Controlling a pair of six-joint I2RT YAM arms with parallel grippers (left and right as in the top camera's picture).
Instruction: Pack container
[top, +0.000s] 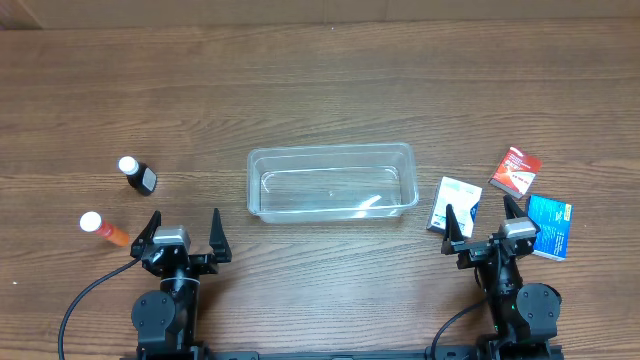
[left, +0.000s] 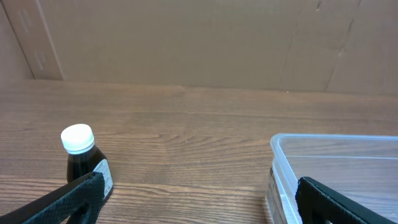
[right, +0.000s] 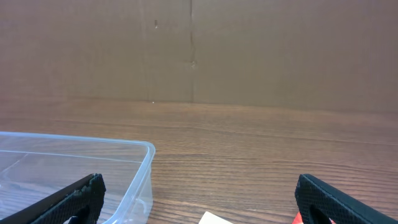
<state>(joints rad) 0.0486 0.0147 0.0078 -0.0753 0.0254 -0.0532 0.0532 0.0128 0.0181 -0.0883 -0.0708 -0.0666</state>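
The clear plastic container (top: 331, 181) sits empty at the table's middle; its corner shows in the left wrist view (left: 336, 168) and the right wrist view (right: 74, 168). A dark bottle with a white cap (top: 137, 175) (left: 84, 162) and an orange bottle with a white cap (top: 104, 228) lie at the left. A white-and-blue box (top: 455, 205), a red box (top: 515, 170) and a blue box (top: 549, 226) lie at the right. My left gripper (top: 185, 228) is open and empty near the front edge. My right gripper (top: 484, 216) is open and empty, between the white and blue boxes.
A brown cardboard wall (left: 199, 43) stands behind the wooden table (top: 320, 90). Black cables run from both arm bases at the front edge.
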